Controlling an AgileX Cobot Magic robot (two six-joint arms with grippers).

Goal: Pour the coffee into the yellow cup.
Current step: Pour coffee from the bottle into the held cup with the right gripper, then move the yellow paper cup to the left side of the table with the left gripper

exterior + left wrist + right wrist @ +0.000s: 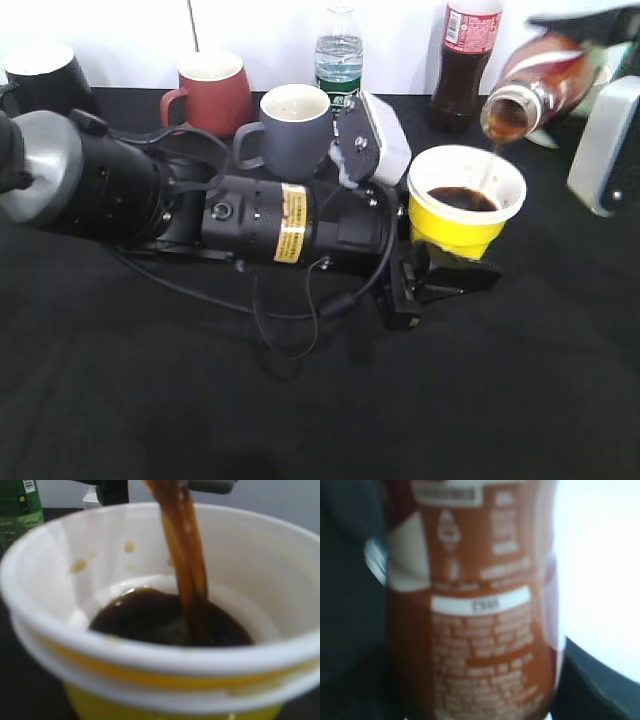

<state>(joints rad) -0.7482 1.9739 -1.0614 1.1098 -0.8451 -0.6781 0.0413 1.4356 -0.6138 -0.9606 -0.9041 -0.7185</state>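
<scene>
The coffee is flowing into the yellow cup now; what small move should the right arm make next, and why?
Probably hold the tilt a moment longer. The coffee bottle is tipped mouth-down above the yellow cup, a thin stream lands inside, and the cup is only partly filled while the left gripper steadies its base.

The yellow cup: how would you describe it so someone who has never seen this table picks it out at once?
On the black table, look right of the long black arm lying across the middle; the yellow cup sits at that arm's tip, right of the grey mug. Unlike the handled mugs behind, it is handleless, yellow-sided with a white rim, and coffee is streaming into it from a tilted bottle.
</scene>
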